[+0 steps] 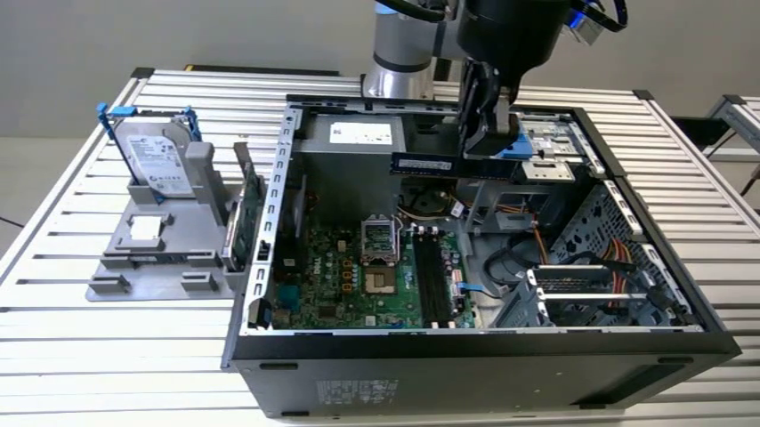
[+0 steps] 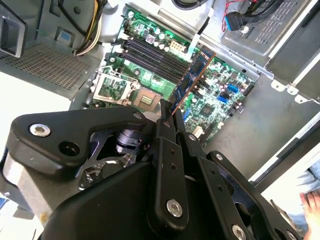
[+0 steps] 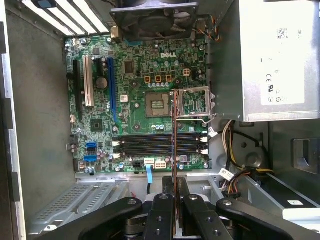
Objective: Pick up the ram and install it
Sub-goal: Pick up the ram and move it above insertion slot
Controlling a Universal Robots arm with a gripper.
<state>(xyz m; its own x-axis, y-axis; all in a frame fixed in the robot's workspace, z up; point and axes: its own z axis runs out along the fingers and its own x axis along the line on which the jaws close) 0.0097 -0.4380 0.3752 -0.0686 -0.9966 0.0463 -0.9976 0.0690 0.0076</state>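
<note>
A: So, where is the ram?
B: At the upper centre of the exterior view. The ram (image 1: 424, 163) hangs level above the open computer case (image 1: 475, 349), well clear of the motherboard (image 1: 351, 276).
A: And your gripper?
B: My gripper (image 1: 487, 153) is clamped narrow on the middle of the ram.
A: The wrist views?
B: In both wrist views the ram (image 2: 192, 75) (image 3: 175, 135) juts edge-on from my fingers (image 3: 163, 210), over the black memory slots (image 3: 160, 145).

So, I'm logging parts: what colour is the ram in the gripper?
The ram is dark blue, seen best in the second wrist view.
</note>
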